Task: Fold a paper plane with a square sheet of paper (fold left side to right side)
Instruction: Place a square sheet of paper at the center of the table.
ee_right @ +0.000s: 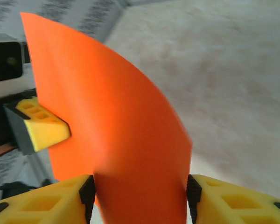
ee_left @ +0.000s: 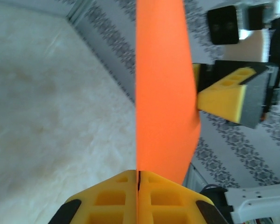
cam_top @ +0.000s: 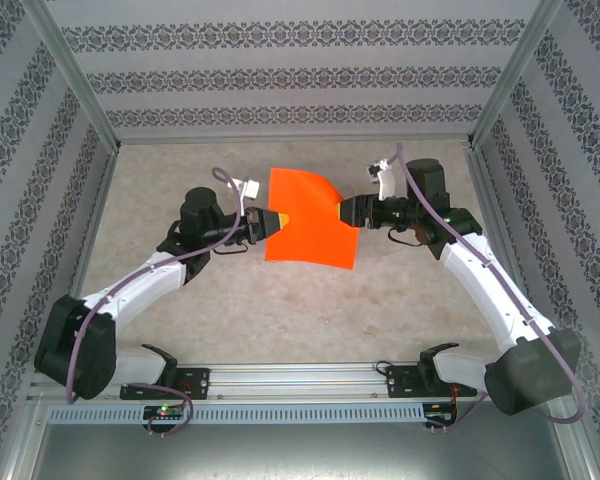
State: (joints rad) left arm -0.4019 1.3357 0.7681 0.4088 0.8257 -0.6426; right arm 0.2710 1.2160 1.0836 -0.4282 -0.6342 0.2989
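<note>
— Over the middle of the surface (cam_top: 280, 300), seen from overhead, the square sheet of paper (cam_top: 310, 225) hangs bowed between the two arms. Which step would you call this?

— A handover from the right tool to the left, before any fold, I'd say, since no crease shows. The left tool (cam_top: 263, 224) is at the sheet's left edge and the right tool (cam_top: 348, 212) at its right edge.

— And the arms?

— Both reach inward toward the sheet, elbows bent outward. The wrists are about level and face one another across it.

— Left wrist view?

— The left tool (ee_left: 138, 173) is clamped shut on the sheet's near edge, and the paper rises edge-on from between its pads. One yellow finger (ee_left: 219, 98) of the right tool sits just beside the sheet's far part, touching or nearly so.

— Right wrist view?

— The right tool (ee_right: 140, 198) stands open, its fingers (ee_right: 51, 203) wide apart on either side of the sheet's near edge, gripping nothing. The left tool's finger (ee_right: 44, 126) shows at the sheet's far edge.

— So the next move?

— In my judgement the left tool must keep hold of the sheet and take it away from the right tool before anything presses a crease. Held by one tool alone, the limp sheet may swing or curl. The right tool probably needs to back away, having just let go.
</note>
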